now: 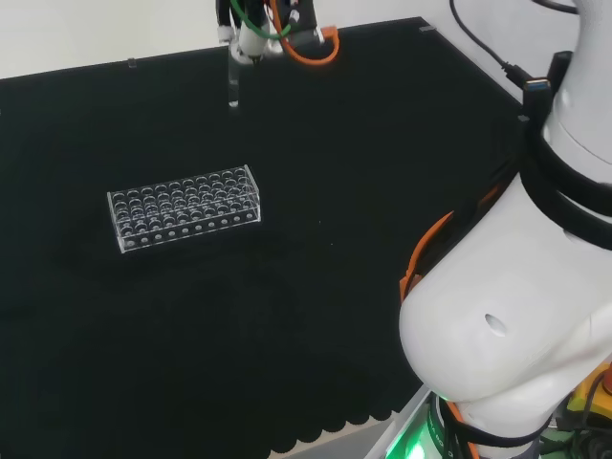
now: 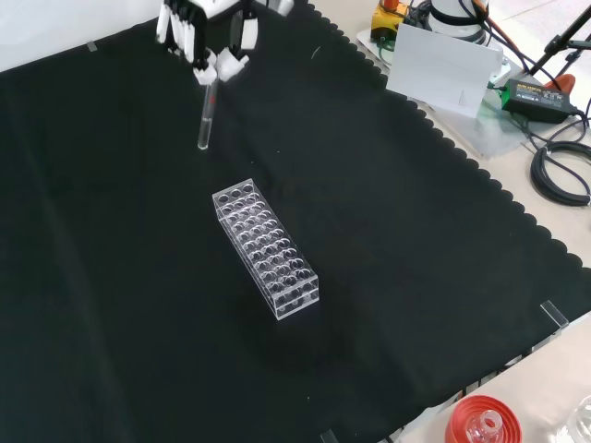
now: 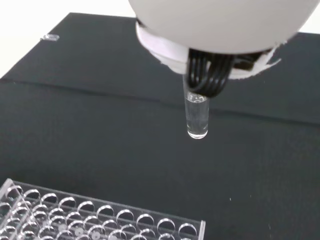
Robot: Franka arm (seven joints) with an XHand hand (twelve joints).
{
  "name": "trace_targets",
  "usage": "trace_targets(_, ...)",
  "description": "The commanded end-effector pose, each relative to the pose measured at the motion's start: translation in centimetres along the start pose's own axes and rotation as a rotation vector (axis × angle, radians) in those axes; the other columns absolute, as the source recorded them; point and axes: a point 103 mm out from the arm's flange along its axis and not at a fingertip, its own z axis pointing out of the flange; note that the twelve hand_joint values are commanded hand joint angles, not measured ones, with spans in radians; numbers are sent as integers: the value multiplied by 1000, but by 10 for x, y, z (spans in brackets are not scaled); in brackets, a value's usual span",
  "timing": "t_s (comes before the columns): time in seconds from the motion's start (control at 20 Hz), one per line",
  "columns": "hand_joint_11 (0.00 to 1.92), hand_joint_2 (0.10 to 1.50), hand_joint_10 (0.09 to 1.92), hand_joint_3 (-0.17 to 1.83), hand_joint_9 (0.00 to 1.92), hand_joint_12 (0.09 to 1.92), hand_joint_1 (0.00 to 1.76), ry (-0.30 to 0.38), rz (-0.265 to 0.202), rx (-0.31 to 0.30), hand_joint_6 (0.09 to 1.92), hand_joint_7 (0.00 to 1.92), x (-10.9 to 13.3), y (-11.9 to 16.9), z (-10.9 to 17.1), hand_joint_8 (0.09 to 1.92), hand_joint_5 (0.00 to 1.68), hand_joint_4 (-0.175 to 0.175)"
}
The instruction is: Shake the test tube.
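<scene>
Pinching the test tube [image 2: 205,118] by its upper end between curled fingertips of the hand [image 2: 209,35], and hanging it upright in the air, well above the black cloth [image 2: 111,305]. Keeping it lifted like this, judging by the task, for room to swing without knocking anything (the rounded bottom end hanging free, touching nothing). Gripping near the top, probably so most of the tube's length stays clear for the shaking. Standing apart from the clear rack [image 2: 267,247], which is sitting low on the cloth with its rows of holes looking unfilled, farther toward the near edge in the front view and to the lower left of the tube in the head view. Showing, in the wrist view, the tube's bottom end pointing down at bare cloth beyond the rack's edge. Covering the surface [image 2: 517,138] with scalloped-edged cloth, wrinkled a little. Lying beyond the cloth's far right edge in the front view: a white card [image 2: 443,69], black cables [image 2: 559,171] and a red ribbed ring [image 2: 480,423] at the bottom edge.
</scene>
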Motion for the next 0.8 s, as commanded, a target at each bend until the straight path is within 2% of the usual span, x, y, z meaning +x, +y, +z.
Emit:
trace_targets(0.05,986,459,418,880,1398,1187,1449,6,-8,-15,513,1519,1,-9,-20,539,1392,-175)
trace_targets(0.25,986,458,417,881,1399,1187,1449,23,-3,-23,512,1519,4,-12,-27,539,1393,-175)
trace_targets(0.4,986,458,417,882,1399,1187,1450,58,-28,-22,512,1520,20,-14,-29,539,1393,-175)
trace_targets(0.55,986,457,416,882,1399,1187,1450,123,-80,-16,512,1520,46,-14,-33,539,1394,-175)
trace_targets(0.8,986,456,416,884,1399,1186,1450,219,-211,12,511,1521,100,-19,-39,538,1394,-175)
